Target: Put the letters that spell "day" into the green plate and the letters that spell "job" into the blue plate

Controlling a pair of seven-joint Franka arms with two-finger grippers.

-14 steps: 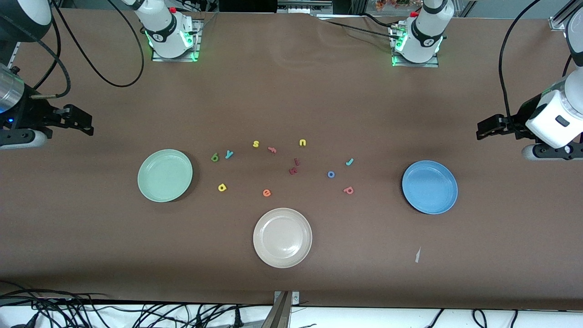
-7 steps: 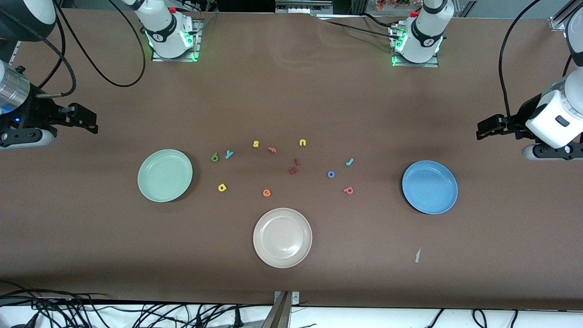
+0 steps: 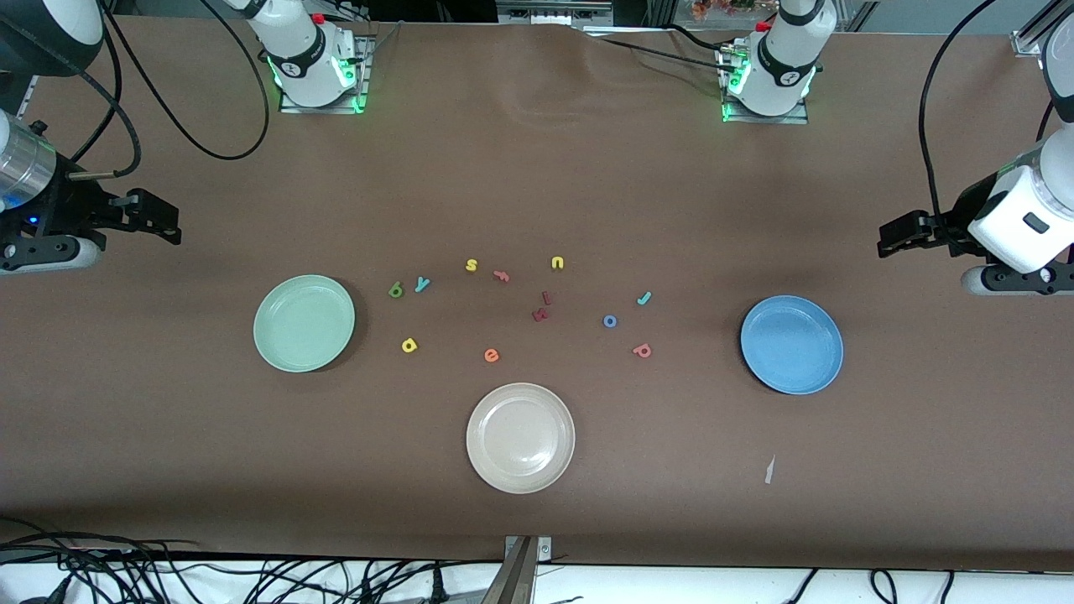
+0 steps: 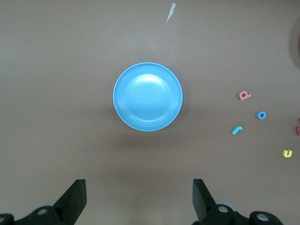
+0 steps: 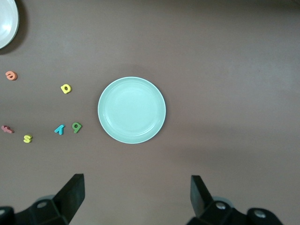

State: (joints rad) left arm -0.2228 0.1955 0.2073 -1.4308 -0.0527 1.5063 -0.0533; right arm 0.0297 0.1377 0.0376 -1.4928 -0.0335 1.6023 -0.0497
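The green plate lies toward the right arm's end, the blue plate toward the left arm's end. Between them lie the olive-green letter, teal "y", yellow stem letter, teal "j", blue "o" and salmon-red letter. My right gripper hangs open and empty over bare table at its own end. The left gripper, also open and empty, hangs over bare table at its end.
A beige plate lies nearer the front camera, mid-table. Other letters lie among the task letters: yellow "s", yellow "u", orange "e", a salmon "f" and two dark red ones. A paper scrap lies nearer the camera than the blue plate.
The right gripper has shifted slightly toward the middle of the table. The left arm, the plates and the letters have not moved.
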